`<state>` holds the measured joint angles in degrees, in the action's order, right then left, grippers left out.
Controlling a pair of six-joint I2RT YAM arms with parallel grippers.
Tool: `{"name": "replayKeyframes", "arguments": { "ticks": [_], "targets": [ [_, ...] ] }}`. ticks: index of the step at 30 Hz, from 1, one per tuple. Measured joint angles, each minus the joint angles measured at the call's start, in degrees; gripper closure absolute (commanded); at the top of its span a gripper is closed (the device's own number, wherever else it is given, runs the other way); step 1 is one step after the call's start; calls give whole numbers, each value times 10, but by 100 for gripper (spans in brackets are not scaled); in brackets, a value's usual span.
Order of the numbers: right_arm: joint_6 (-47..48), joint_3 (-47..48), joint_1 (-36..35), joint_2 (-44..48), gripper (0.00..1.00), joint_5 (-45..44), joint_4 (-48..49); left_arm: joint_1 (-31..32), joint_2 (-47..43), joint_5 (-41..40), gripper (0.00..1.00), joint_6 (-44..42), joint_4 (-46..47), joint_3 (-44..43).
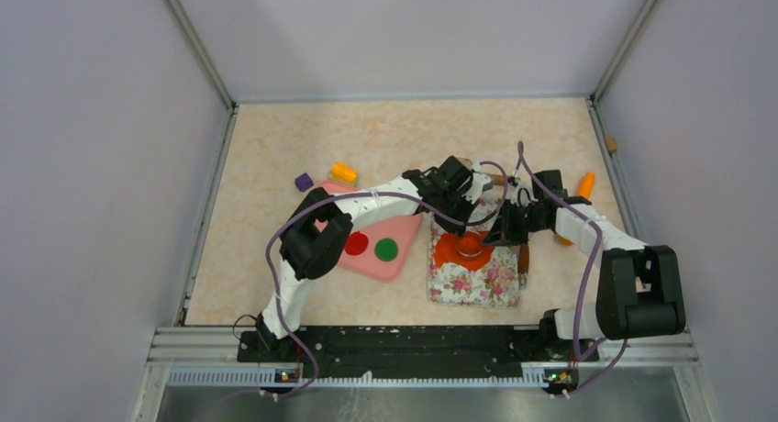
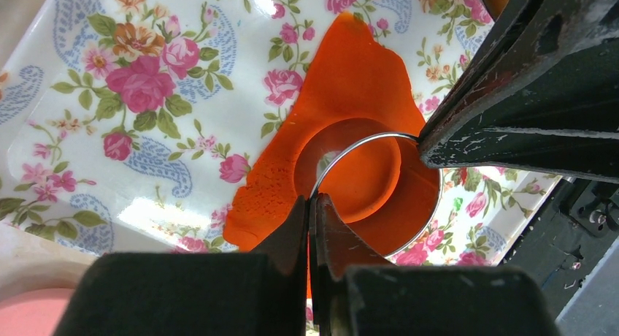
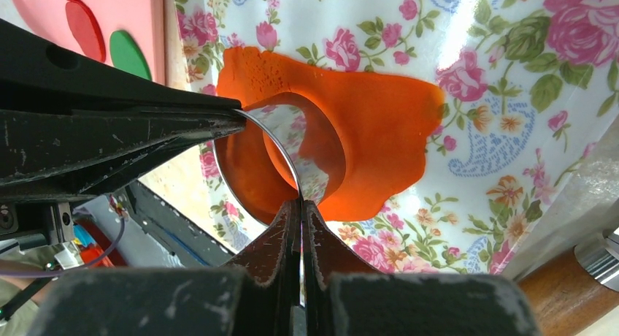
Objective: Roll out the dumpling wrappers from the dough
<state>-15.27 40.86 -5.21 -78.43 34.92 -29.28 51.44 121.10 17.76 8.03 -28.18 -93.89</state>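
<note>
The flattened orange-red dough (image 1: 456,250) lies on a floral tray (image 1: 477,280); it also shows in the left wrist view (image 2: 350,80) and the right wrist view (image 3: 379,124). A metal ring cutter (image 2: 379,142) stands on the dough, also seen in the right wrist view (image 3: 266,135), with a round orange disc (image 2: 361,179) inside it. My left gripper (image 2: 312,199) is shut on the ring's rim. My right gripper (image 3: 301,201) is shut on the opposite rim. A red disc (image 1: 356,244) and a green disc (image 1: 386,249) lie on the pink board (image 1: 390,268).
A purple block (image 1: 304,181) and an orange-yellow block (image 1: 344,172) lie behind the board. An orange carrot-shaped stick (image 1: 586,184) lies at the right. A wooden handle (image 3: 558,288) lies beside the tray. Walls enclose the table.
</note>
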Motion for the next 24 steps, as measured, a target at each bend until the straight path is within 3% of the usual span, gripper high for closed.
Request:
{"name": "replayKeyframes", "arguments": {
  "ticks": [24],
  "targets": [
    [3,-8,0,-2,100,-18,1,2,8,3,100,10,21,10]
  ]
}}
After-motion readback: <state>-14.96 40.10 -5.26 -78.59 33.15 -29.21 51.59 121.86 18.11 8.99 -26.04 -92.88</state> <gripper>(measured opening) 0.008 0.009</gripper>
